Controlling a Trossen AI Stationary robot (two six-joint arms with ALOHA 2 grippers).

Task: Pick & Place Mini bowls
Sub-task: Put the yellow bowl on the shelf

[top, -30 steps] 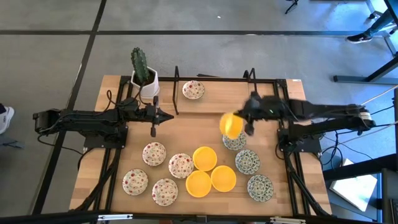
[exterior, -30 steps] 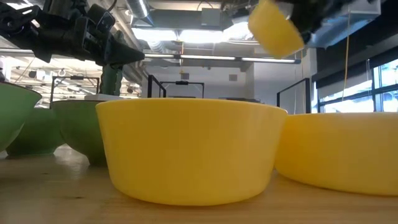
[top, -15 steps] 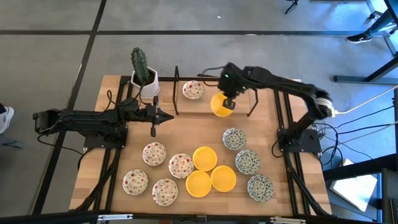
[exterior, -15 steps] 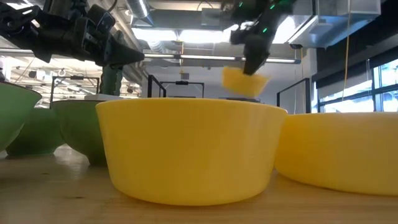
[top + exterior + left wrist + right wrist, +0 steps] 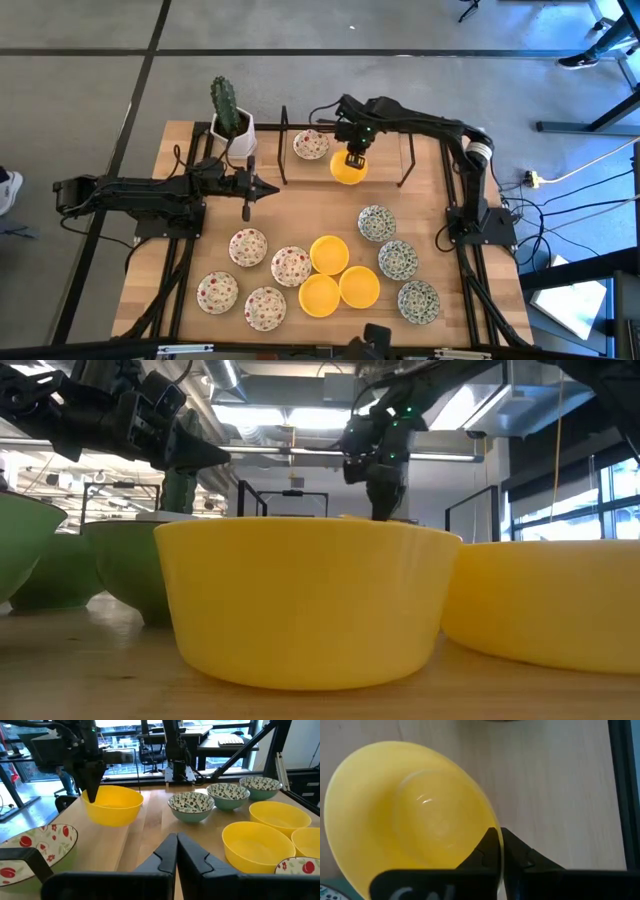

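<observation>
My right gripper [image 5: 354,157] is shut on a plain yellow mini bowl [image 5: 347,168] near the table's far edge, beside a red-speckled white bowl [image 5: 311,144]. That bowl also shows in the left wrist view [image 5: 112,805] and the right wrist view [image 5: 410,815]. My left gripper [image 5: 272,187] hovers shut left of centre, touching nothing. On the near half stand several red-speckled bowls [image 5: 248,246], three yellow bowls [image 5: 329,254] and three green-blue patterned bowls [image 5: 398,260], all on their bases. My right gripper pinches the yellow bowl's rim [image 5: 495,851], one finger inside the bowl and one outside. The fingers [image 5: 92,794] come from above, pointing down, at the rim's far side. The bowl hangs upright and nearly level, and its base [image 5: 114,821] is still above the table.
A cactus in a white square pot [image 5: 232,125] stands at the far left corner. Thin black upright frames [image 5: 283,145] [image 5: 405,150] flank the spot where the yellow bowl is. Bare wood [image 5: 300,205] lies between the far bowls and the near cluster.
My right gripper has carried the yellow bowl from above the green-blue bowls toward the table's far edge and leftward, then down. The bowl hung tilted a second ago; now it is nearly level, low by the red-speckled far bowl.
</observation>
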